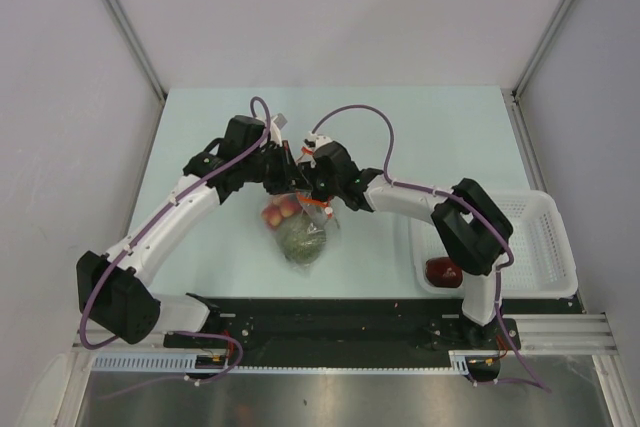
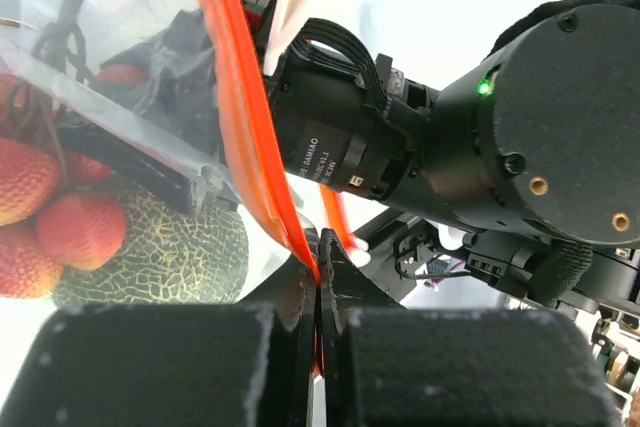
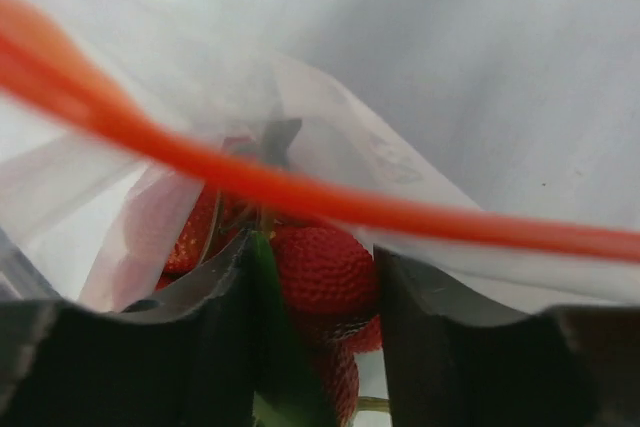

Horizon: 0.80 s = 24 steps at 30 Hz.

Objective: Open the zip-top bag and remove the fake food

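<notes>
Left wrist — crinkly clear zip-top bag [image 2: 130, 37]

Left gripper [image 2: 318, 269] clamping zip-top bag [image 2: 236, 97]

Pale green table [image 1: 200, 127]. Lying on it: white mesh basket [image 1: 548, 209], right near corner; black base rail [image 1: 330, 319], near edge. Clear bag [image 1: 300, 239] at centre; contact with the surface unclear.
</notes>
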Motion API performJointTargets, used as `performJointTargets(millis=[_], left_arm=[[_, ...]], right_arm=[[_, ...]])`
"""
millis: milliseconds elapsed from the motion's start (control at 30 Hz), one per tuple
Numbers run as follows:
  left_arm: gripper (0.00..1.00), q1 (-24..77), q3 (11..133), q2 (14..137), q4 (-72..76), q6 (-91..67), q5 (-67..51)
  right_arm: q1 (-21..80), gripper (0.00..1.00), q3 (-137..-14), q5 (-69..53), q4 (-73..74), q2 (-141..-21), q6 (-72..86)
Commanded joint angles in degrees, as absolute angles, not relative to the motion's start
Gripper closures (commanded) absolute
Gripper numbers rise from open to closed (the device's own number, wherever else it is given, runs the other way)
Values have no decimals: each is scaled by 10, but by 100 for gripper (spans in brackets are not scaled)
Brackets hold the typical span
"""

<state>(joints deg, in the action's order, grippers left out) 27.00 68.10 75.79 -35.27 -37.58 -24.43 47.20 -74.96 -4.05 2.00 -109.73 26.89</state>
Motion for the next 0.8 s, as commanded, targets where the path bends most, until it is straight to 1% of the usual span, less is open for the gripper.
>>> performJointTargets(millis=[0, 67, 100, 167, 200, 467, 567, 767], left_arm=[[100, 273, 697, 743, -348, -381, -246], [100, 274, 692, 734, -352, -381, -237], [100, 273, 689, 731, -358, -382, -225], [100, 274, 687, 721, -365, -385, -208], [100, 272, 686, 715, -369, -386, -200], [100, 273, 678, 664, -382, -411, -85], [100, 272, 663, 643, -376, -424, -64], [100, 272, 649, 625, -389, -425, -57]], right_arm=[[475, 71, -774, -39, 14, -1076, 267], [475, 80, -775, -40, 27, -1057, 268], [475, 89, -778, -41, 32, -1050, 267], [475, 98, -778, -43, 51, -1028, 266], [476, 99, -778, -48, 57, -1020, 266], [505, 100, -777, -51, 121, -962, 245], [525, 100, -775, -41, 136, -955, 243], [530, 100, -773, -28, 127, -918, 252]])
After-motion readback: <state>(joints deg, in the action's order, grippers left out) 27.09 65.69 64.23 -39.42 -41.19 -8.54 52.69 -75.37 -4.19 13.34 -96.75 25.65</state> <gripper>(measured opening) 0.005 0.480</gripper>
